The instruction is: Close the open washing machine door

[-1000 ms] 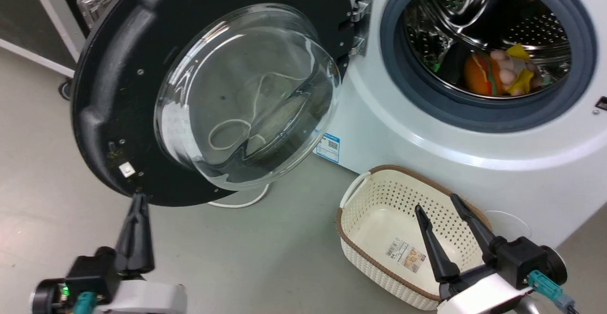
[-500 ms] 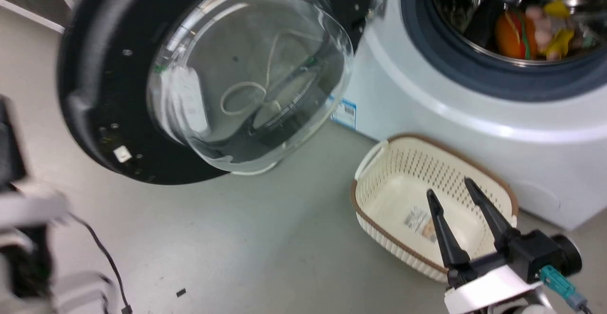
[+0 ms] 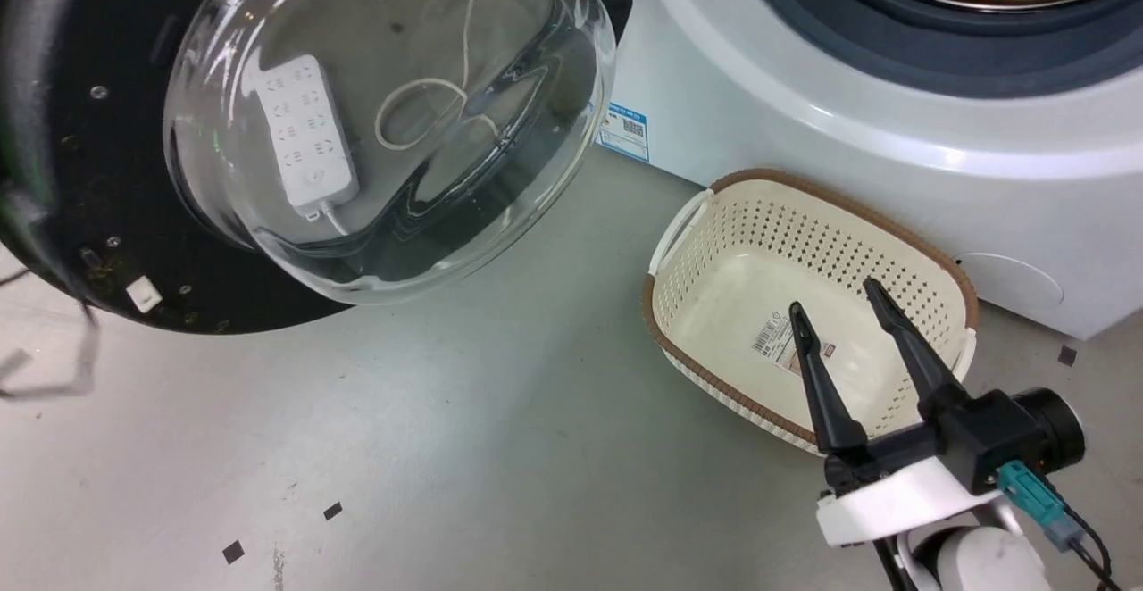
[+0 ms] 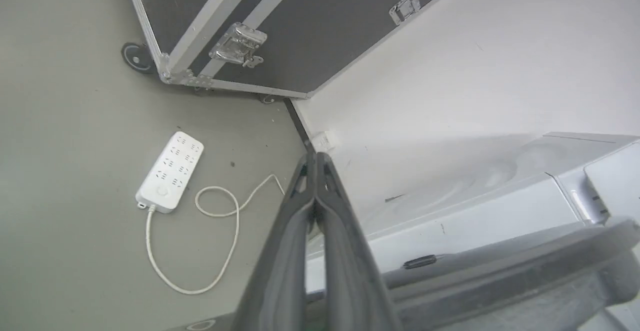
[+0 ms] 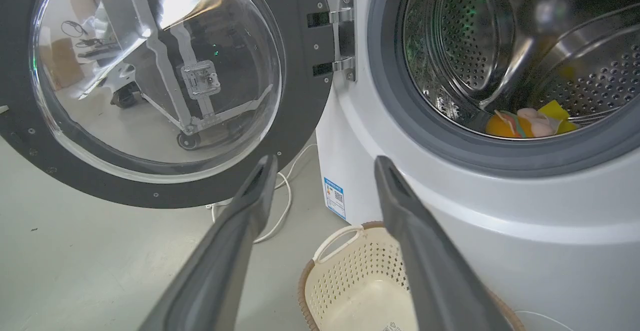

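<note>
1. Glossy black, the washing machine door (image 3: pixel 71 127) stands swung wide open, hinged to the left of the drum opening on the white washing machine (image 3: pixel 848 127)
2. Its clear glass bowl (image 3: pixel 384 118) bulges out from the door's centre, at the upper left of the head view
3. Past the hinge, the steel drum (image 5: pixel 500 46) is uncovered inside a grey rubber seal (image 3: pixel 893 64), with orange and yellow soft toys (image 5: pixel 520 123) lying at its bottom
4. At the head view's lower right, the right gripper (image 3: pixel 832 298) hangs over a cream perforated basket (image 3: pixel 804 225), jaws spread wide and holding nothing, well apart from the door
5. In its own wrist view, the left gripper (image 4: pixel 316 157) has its two fingers pressed together tip to tip with nothing between them; whether it touches the door cannot be told
6. That basket sits on the grey floor (image 3: pixel 491 439) just beside the machine's front, a printed label on its bottom
7. On the floor behind the door lies a white power strip (image 4: pixel 170 178) with a looped cord, near a black flight case (image 4: pixel 300 31) with metal edges
</note>
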Motion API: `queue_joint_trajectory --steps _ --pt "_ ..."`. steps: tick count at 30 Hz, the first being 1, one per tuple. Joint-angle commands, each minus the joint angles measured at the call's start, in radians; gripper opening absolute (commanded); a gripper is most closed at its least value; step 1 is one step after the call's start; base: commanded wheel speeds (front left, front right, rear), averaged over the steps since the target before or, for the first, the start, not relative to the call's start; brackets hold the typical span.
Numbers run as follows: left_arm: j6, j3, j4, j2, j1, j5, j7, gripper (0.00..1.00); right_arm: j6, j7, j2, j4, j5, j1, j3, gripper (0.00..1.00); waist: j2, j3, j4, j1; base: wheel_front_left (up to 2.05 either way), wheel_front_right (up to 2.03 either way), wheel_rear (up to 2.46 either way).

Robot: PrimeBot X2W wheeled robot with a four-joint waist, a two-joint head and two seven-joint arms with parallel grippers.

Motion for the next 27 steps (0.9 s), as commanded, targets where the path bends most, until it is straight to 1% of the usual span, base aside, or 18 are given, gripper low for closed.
queue_joint_trajectory --steps 1,5,7,11,15,18,22,27 --pt "0.006 0.027 0.042 0.024 -0.046 -0.064 0.054 0.0 0.001 -0.012 0.001 0.005 0.002 -0.024 0.014 1.0 0.0 0.002 -0.004 -0.0003 0.0 0.0 0.0" --pt "0.005 0.064 0.114 0.034 -0.08 -0.207 0.225 0.0 0.001 -0.02 0.001 0.005 0.016 -0.032 0.021 1.0 0.0 -0.001 -0.006 -0.0003 0.0 0.0 0.0" --pt "0.0 0.065 0.12 0.027 -0.07 -0.253 0.309 0.0 0.001 -0.02 0.001 0.005 0.021 -0.026 0.017 1.0 0.0 -0.009 -0.009 -0.0003 0.0 0.0 0.0" --pt "-0.019 0.058 0.085 -0.003 -0.036 -0.335 0.459 0.0 0.001 -0.02 0.001 0.004 0.034 -0.006 0.01 1.0 0.0 -0.03 -0.01 -0.0003 0.0 0.0 0.0" --pt "-0.028 0.025 0.012 -0.039 0.03 -0.376 0.58 0.0 0.001 -0.02 0.001 0.004 0.045 0.012 0.007 1.0 0.0 -0.057 -0.015 -0.0003 0.0 0.0 0.0" --pt "-0.009 0.004 -0.054 -0.074 0.088 -0.407 0.661 0.0 0.001 -0.02 0.001 0.001 0.055 0.022 0.001 1.0 0.0 -0.083 -0.025 -0.0003 0.0 0.0 0.0" --pt "0.041 -0.025 -0.179 -0.148 0.191 -0.454 0.757 0.0 0.001 -0.02 0.001 -0.003 0.073 0.031 -0.004 1.0 0.0 -0.116 -0.045 -0.0003 0.0 0.0 0.0" --pt "0.103 -0.071 -0.37 -0.258 0.339 -0.474 0.809 0.0 0.001 -0.02 0.001 -0.008 0.086 0.039 -0.009 1.0 0.0 -0.146 -0.089 -0.0003 0.0 0.0 0.0"
